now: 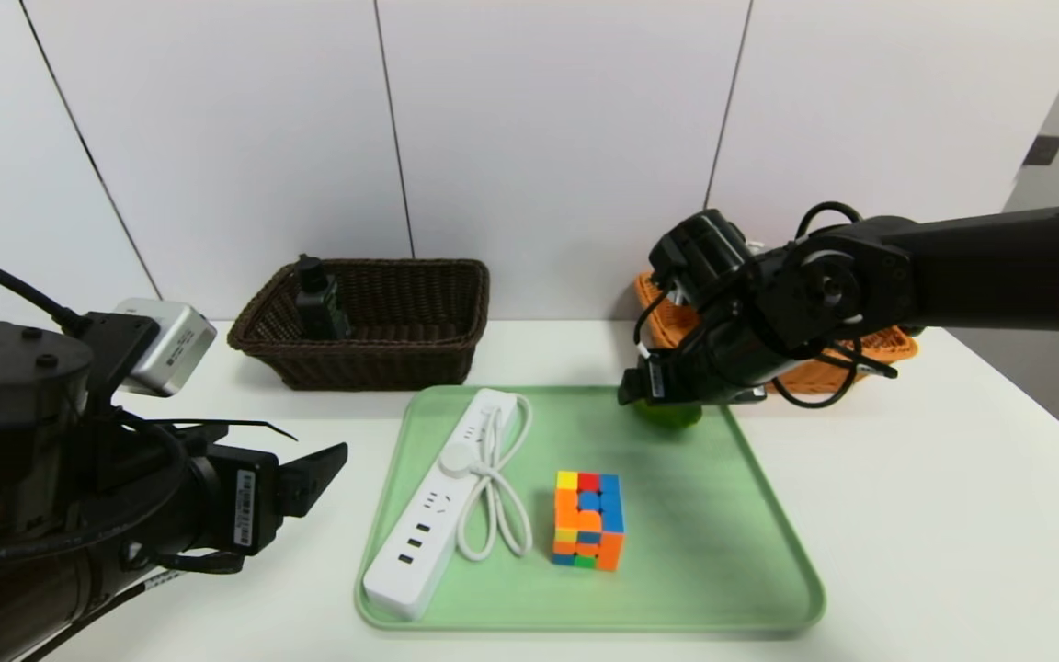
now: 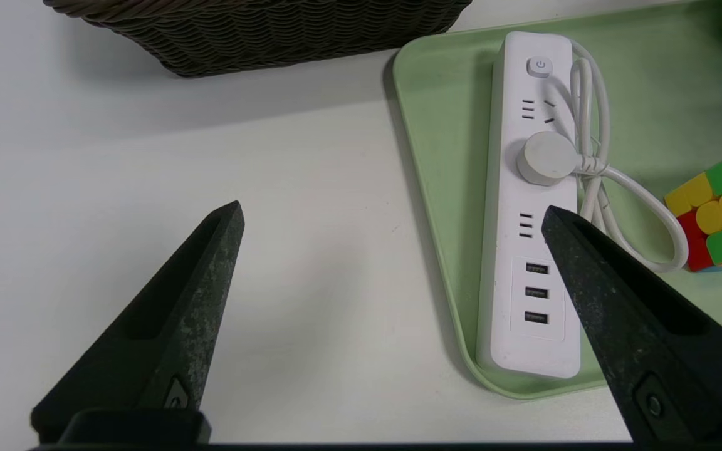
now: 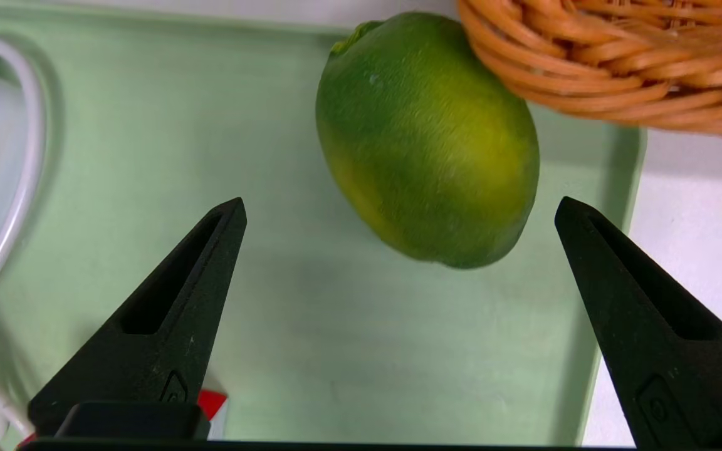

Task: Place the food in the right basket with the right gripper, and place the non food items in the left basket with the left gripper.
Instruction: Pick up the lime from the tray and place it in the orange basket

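Green lime (image 3: 427, 141) lies unpicked under the spread right hand (image 3: 398, 213), strip (image 1: 442, 501) and cube (image 1: 588, 519) also on the tray (image 1: 723, 552); left hand (image 2: 392, 216) spread, idle.

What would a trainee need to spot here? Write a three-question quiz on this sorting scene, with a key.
1. True or false: the right claw is shut on the green fruit.
2. Which item already stands in the dark brown basket? A) Rubik's cube B) dark bottle C) power strip
3. Fill in: on the green tray, the Rubik's cube lies between the green fruit and the white ______.

Key: 1. False; the claw is open and the fruit lies free on the tray. 2. B, the dark bottle. 3. power strip.
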Controlling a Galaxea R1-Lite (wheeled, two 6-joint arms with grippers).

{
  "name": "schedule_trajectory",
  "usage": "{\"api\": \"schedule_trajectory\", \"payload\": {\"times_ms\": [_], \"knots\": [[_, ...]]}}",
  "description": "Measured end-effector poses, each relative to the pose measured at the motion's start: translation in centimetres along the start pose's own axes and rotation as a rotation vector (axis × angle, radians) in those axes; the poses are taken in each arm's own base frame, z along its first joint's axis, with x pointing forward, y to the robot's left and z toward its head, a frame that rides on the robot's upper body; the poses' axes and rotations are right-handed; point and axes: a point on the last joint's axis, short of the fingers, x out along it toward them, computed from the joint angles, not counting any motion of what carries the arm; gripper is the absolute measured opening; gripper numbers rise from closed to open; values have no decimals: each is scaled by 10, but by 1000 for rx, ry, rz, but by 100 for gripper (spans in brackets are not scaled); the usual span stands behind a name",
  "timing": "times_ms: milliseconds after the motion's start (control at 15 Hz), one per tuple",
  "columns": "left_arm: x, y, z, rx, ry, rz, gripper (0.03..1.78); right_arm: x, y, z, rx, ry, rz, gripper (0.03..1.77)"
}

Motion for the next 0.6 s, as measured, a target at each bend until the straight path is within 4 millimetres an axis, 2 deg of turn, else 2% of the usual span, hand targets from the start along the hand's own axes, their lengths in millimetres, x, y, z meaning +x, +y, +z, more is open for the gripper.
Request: {"api": "schedule_trajectory", "payload": {"times_ms": [333, 600], "knots": [[1, 2, 1, -3, 2, 3, 169, 15, -6, 2, 5, 10, -19, 170], [2, 2, 1, -2, 5, 4, 169, 24, -4, 4, 2, -12, -10, 170]]}}
